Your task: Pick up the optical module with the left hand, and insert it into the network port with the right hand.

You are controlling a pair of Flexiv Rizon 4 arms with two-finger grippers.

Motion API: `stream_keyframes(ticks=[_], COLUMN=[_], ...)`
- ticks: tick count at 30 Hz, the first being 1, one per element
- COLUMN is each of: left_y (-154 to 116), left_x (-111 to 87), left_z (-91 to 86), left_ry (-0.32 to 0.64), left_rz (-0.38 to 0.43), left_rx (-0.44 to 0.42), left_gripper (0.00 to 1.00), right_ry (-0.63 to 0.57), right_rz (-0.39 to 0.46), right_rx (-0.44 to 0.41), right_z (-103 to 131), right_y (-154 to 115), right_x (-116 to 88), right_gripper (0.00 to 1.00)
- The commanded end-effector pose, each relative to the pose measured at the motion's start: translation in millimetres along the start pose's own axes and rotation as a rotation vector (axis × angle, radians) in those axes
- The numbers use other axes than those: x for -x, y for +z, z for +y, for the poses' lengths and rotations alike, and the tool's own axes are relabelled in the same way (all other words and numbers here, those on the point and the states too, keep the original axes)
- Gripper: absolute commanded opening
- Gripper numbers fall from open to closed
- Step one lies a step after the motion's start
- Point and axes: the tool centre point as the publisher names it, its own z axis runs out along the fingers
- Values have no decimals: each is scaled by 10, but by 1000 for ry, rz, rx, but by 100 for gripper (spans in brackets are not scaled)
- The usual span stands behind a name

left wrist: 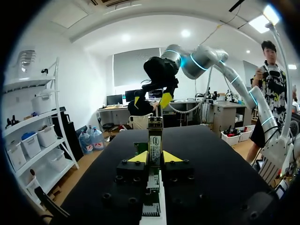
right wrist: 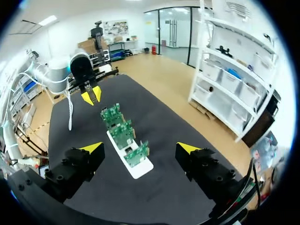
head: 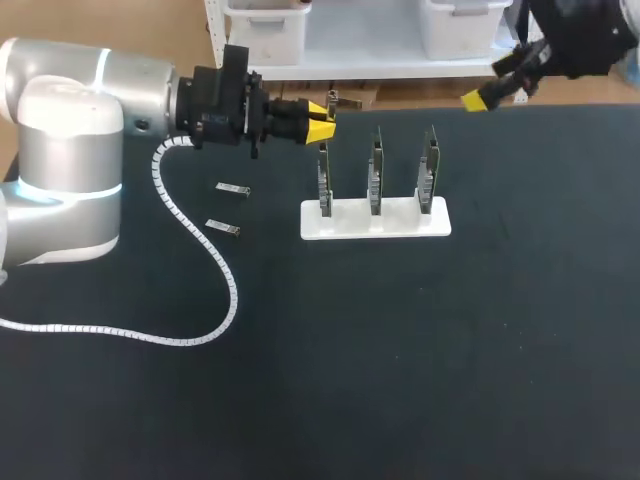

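- The optical module (left wrist: 155, 140) is being held upright in the left gripper (head: 320, 127), whose yellow fingertips (left wrist: 138, 157) are being pressed against it from both sides, above the near end of the white stand (head: 400, 222).
- The right gripper (right wrist: 140, 148) is being kept well apart from it, over the far edge of the table (head: 450, 350), with its fingers spread wide and nothing between them.
- A slip is being risked at the handover. The module is being presented as a slim, smooth metal bar with a glossy label, so little surface is being offered for a second pair of fingers.
- A twisted grasp is likely being risked too. If the bar is being taken off-axis, it will probably be jammed at the port mouth rather than seated.
- The circuit boards (head: 375, 170) are being held on edge in the stand, thin, green and rigid. A sideways push during insertion could be tipping the board or shifting the light stand.
- The network port itself is too small to be made out.
- Two spare modules (head: 233, 189) are being left flat on the matte black cloth, close to the ribbed white cable wrap (head: 225, 285). They could be getting swept along if that loop is being dragged.
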Motion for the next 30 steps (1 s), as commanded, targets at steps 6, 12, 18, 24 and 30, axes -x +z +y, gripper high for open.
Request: stream_keyframes(ticks=[6,12,18,24,30], left_y=[-1,-1,-1,-1,-1], left_x=[1,1,1,1,1], left_z=[13,13,13,13,13], left_ry=[-1,-1,-1,-1,-1], left_rz=[1,1,1,1,1], left_rx=[-3,-3,-3,-3,-3], left_gripper=[0,0,0,0,0], right_ry=[-84,-165,-160,-160,-160], right_rz=[-11,5,34,34,34], right_rx=[178,228,237,237,237], right_z=[-1,234,257,257,257], right_y=[435,561,591,591,591], right_x=[376,570,575,575,575], right_gripper=[100,100,100,100,100])
